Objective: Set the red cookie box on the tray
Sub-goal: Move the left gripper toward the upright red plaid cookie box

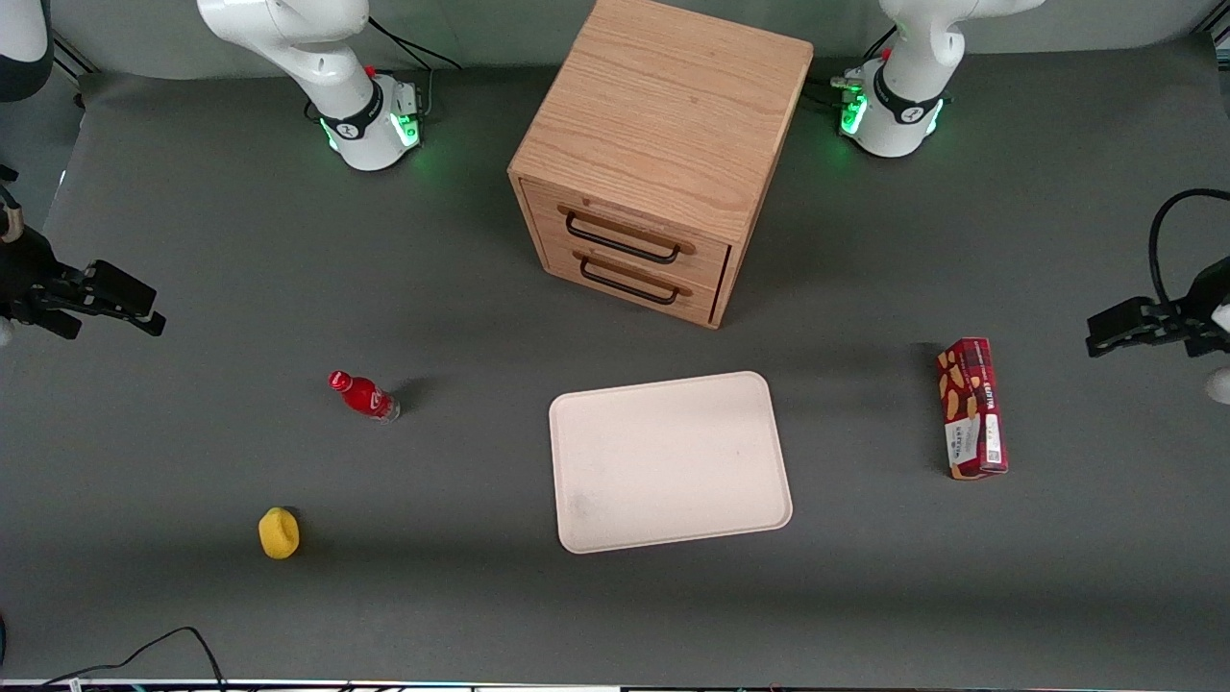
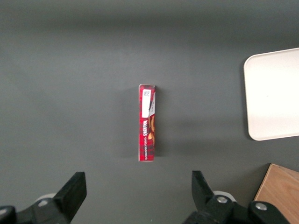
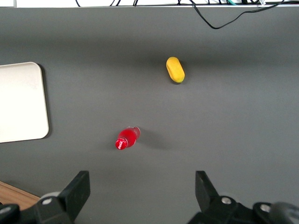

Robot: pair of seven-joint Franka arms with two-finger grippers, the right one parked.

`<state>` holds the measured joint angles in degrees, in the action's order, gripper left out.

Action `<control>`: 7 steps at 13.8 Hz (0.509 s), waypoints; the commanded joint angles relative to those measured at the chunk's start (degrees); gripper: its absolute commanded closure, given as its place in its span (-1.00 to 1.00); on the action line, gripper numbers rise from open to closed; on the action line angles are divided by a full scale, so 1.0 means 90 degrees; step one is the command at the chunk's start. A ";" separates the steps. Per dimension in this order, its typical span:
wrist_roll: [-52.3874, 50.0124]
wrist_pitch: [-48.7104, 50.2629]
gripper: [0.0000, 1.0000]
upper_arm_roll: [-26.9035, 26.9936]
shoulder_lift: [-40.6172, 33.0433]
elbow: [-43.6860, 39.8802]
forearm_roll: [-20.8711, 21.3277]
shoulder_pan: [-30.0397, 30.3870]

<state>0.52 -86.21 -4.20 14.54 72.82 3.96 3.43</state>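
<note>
The long, narrow dark-red cardboard cookie box (image 1: 973, 407) stands on its long narrow side on the grey table mat (image 1: 192, 240), toward the working arm's end, its white label patch at the end nearer the front camera. The large cream-white rectangular tray (image 1: 670, 461) with rounded corners sits well apart from it, at about nine o'clock from the box in the front view, with nothing on it. The left arm's black two-finger gripper (image 2: 139, 196) hovers high above the mat, fingers (image 2: 74, 190) spread wide apart and holding nothing; in its wrist view the box lies between and ahead of the two fingers. At twelve o'clock from the tray stands a light oak two-drawer cabinet (image 1: 663, 144). Toward the parked arm's end stand a small red bottle (image 1: 363, 395) and a yellow rounded object (image 1: 279, 533).
</note>
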 commanded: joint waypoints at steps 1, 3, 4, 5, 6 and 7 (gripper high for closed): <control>0.0040 0.0398 -1.00 0.0095 -0.0053 -0.0016 0.0048 0.0039; 0.0078 0.0487 -1.00 0.0066 -0.0082 -0.0044 0.0028 0.0000; 0.0108 0.0749 -1.00 0.0047 -0.0102 -0.0054 -0.0001 0.0019; 0.0118 0.1012 -1.00 0.0027 -0.0102 -0.0074 -0.0127 0.0049; 0.0108 0.1112 -1.00 0.0027 -0.0131 -0.0141 -0.0302 0.0020; 0.0098 0.1258 -1.00 0.0017 -0.0228 -0.0287 -0.0284 -0.0009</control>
<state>0.58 -78.16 -3.93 14.14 72.41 2.41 3.66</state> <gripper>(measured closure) 0.000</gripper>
